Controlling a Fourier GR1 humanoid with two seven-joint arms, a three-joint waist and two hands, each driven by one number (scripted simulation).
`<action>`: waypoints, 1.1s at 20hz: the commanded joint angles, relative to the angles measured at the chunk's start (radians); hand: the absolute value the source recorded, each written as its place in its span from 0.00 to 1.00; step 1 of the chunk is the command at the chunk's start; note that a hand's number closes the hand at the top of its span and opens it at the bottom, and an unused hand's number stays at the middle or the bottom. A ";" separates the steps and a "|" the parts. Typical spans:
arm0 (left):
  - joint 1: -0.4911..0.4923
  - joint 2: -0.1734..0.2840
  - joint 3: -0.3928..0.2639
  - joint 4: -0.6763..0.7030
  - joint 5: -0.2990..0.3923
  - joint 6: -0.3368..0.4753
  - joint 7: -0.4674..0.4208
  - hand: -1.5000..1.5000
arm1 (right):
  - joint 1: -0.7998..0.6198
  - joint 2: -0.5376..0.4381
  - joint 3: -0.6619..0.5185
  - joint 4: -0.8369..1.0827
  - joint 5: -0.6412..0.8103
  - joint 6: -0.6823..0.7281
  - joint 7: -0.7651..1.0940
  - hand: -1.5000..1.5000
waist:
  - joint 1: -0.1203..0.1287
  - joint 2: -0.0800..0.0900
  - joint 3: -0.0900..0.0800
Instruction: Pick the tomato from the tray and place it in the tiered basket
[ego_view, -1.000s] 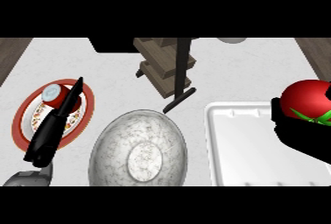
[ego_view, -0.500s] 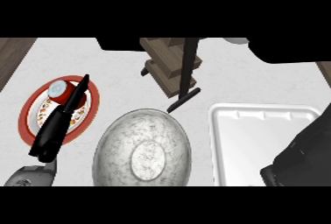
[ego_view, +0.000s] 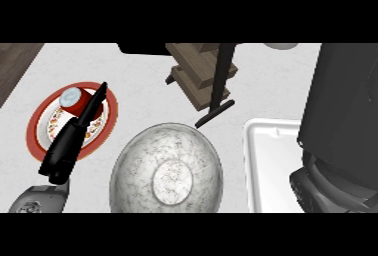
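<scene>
Meanwhile the left hand (ego_view: 74, 137) rests straight-fingered over the plate (ego_view: 40, 122), beside the bowl (ego_view: 166, 170).

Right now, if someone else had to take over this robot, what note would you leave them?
Left hand: open, resting over the red plate.
Right hand: probably part of the large dark shape at the right, over the tray; its grip cannot be told.
Tomato: not visible; none shows on the tray, which the right forearm partly covers.
Left to do: confirm the tomato lands in the basket.
</scene>
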 joint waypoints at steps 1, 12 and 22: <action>-0.021 0.005 0.012 0.021 -0.003 0.000 -0.017 0.50 | -0.106 0.007 -0.076 0.237 0.012 -0.142 0.113 1.00 | 0.006 0.011 0.001; -0.037 -0.015 -0.013 -0.026 -0.003 -0.013 0.035 0.50 | -0.080 0.007 -0.213 0.520 -0.008 -0.610 -0.062 0.00 | 0.030 0.022 0.003; -0.035 -0.002 0.005 0.004 -0.015 -0.011 0.005 0.50 | -0.112 -0.024 -0.217 0.636 0.041 -1.068 -0.201 0.00 | 0.008 0.017 0.002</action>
